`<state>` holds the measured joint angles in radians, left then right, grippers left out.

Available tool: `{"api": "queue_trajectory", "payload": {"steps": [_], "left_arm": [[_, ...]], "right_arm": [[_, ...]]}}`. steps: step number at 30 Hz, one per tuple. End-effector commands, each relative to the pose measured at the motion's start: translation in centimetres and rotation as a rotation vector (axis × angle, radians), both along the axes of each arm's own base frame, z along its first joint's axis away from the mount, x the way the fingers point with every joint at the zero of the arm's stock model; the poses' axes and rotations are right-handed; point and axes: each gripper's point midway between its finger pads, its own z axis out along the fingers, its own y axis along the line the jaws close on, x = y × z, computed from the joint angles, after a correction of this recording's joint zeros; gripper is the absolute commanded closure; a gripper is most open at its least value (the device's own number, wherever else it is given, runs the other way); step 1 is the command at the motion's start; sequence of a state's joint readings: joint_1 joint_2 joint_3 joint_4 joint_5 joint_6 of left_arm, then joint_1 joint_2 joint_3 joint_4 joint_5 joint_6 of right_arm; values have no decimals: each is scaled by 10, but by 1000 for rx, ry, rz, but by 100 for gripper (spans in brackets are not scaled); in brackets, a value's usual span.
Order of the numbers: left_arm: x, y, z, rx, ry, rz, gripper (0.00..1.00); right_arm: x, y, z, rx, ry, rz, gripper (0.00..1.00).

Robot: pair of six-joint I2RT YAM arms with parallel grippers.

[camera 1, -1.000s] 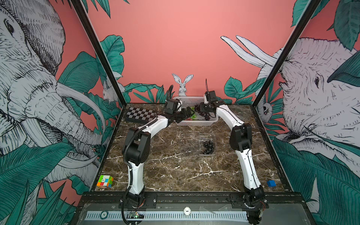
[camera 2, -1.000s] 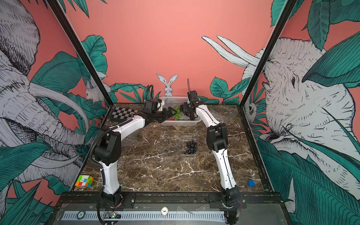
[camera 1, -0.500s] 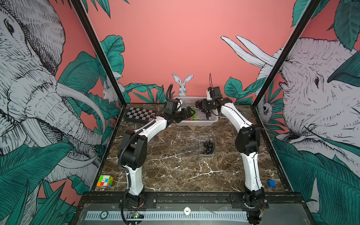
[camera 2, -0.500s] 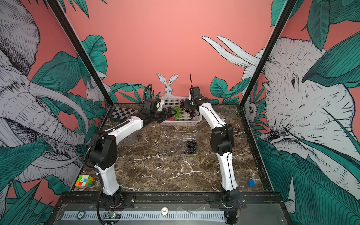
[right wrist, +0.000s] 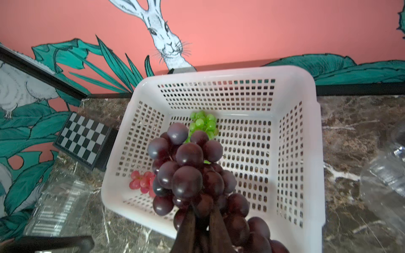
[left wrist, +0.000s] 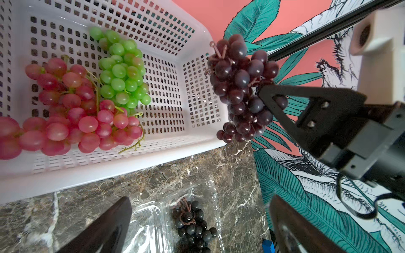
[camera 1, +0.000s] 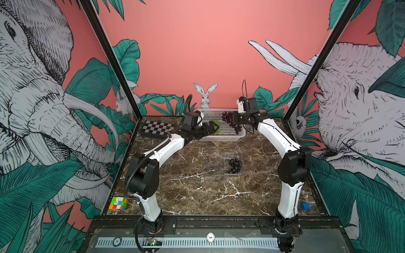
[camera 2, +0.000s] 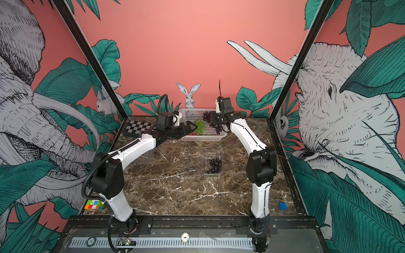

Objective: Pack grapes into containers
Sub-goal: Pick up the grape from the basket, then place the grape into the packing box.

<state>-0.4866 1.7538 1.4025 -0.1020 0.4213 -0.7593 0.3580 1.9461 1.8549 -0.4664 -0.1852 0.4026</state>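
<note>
Over basket (camera 1: 228, 136), R jaws clamp dark bunch (camera 1: 228, 118), L jaws spread, clear punnet (right wrist: 57, 206) beside

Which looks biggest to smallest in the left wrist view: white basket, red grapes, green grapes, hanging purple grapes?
1. white basket
2. red grapes
3. purple grapes
4. green grapes
</note>
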Motion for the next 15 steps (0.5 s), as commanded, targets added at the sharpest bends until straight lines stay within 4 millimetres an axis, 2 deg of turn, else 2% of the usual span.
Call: {"api": "queue_trajectory", "payload": {"steps": [1, 4, 8, 14, 15], "left_arm": [[-10, 4, 22, -21, -47, 3, 0], [-15, 6, 20, -20, -44, 2, 1], [-21, 6, 9, -28, -20, -8, 0], [-28, 12, -3, -25, -8, 9, 0], [-28, 13, -4, -21, -8, 11, 0]], "right_arm": [[-15, 6, 34, 56, -98, 33, 89], [-34, 8, 29, 71, -94, 66, 89], [-60, 10, 16, 77, -90, 120, 89], [-88, 14, -7, 92, -88, 204, 90], [-95, 16, -24, 91, -57, 224, 90]]}}
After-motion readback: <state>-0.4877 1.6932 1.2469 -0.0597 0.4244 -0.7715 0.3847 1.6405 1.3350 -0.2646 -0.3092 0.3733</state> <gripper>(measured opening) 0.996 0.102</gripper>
